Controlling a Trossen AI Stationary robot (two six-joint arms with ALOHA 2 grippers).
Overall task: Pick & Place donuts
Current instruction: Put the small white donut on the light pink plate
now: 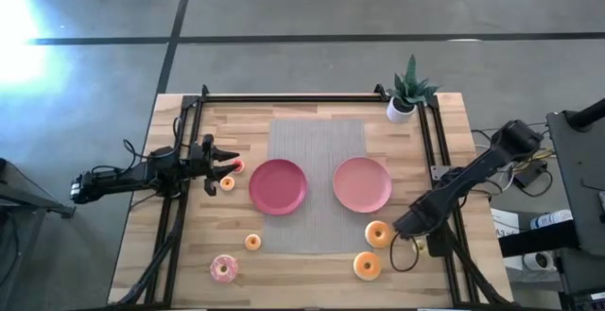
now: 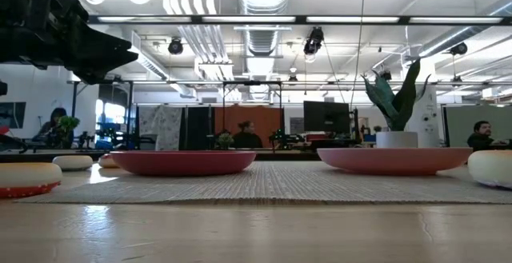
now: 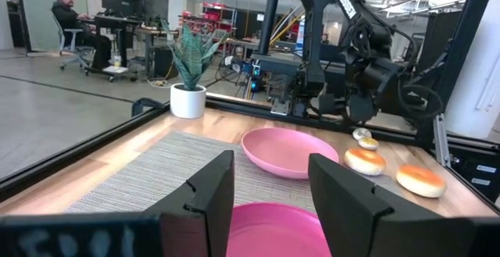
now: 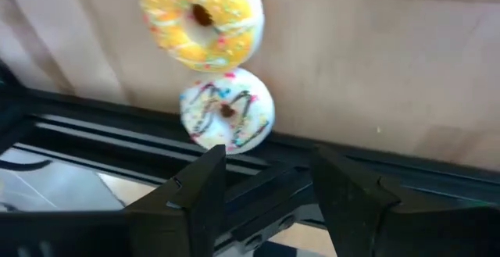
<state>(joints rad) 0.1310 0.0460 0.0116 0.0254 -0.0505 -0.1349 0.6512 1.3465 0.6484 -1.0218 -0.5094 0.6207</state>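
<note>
A white donut (image 4: 226,110) lies just beyond the open right hand (image 4: 266,183)

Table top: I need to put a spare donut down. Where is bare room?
Free: the mat behind both plates, and wood between the pink donut and orange donut. Crowded: by the left gripper and by the right gripper.
</note>
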